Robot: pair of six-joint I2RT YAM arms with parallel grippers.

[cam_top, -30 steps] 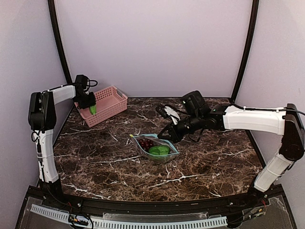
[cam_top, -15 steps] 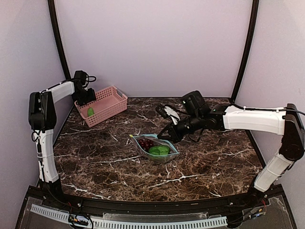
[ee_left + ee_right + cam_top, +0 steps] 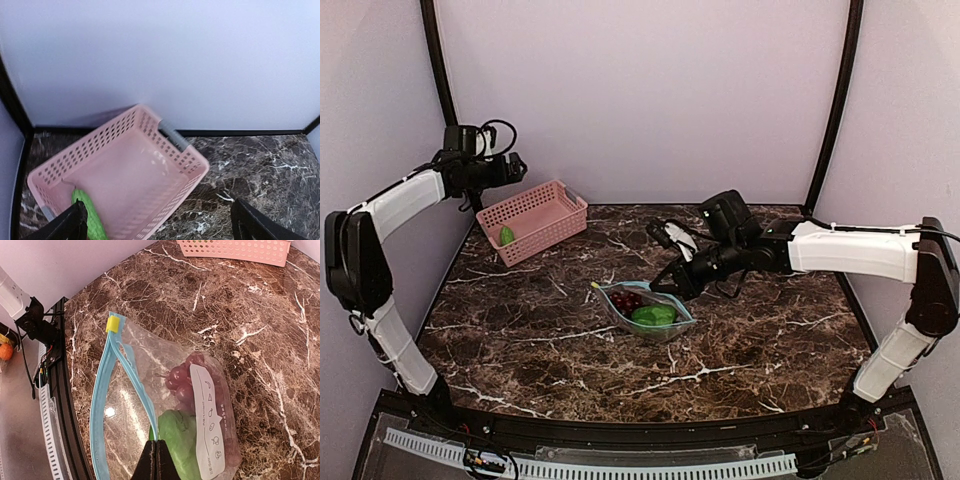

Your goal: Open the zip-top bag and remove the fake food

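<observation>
The right hand (image 3: 156, 456) is pressed together, pinching one lip of the zip-top bag (image 3: 131, 405), probably to pin it so the teal mouth gapes for the other arm. Inside the bag, mid-counter, lie the grapes (image 3: 183, 380) and a green lump (image 3: 176, 437). The left hand (image 3: 159, 215) is spread wide and empty, raised over the pink basket (image 3: 135, 180). A green piece (image 3: 88, 222) lies at one end of it, so this seems the drop-off spot. The counter (image 3: 550, 340) is dark veined marble, ringed by plain lilac walls (image 3: 640, 100) and black posts

Green piece (image 3: 89, 220) in basket (image 3: 130, 175) cut off at bottom edge; perhaps pod.
</observation>
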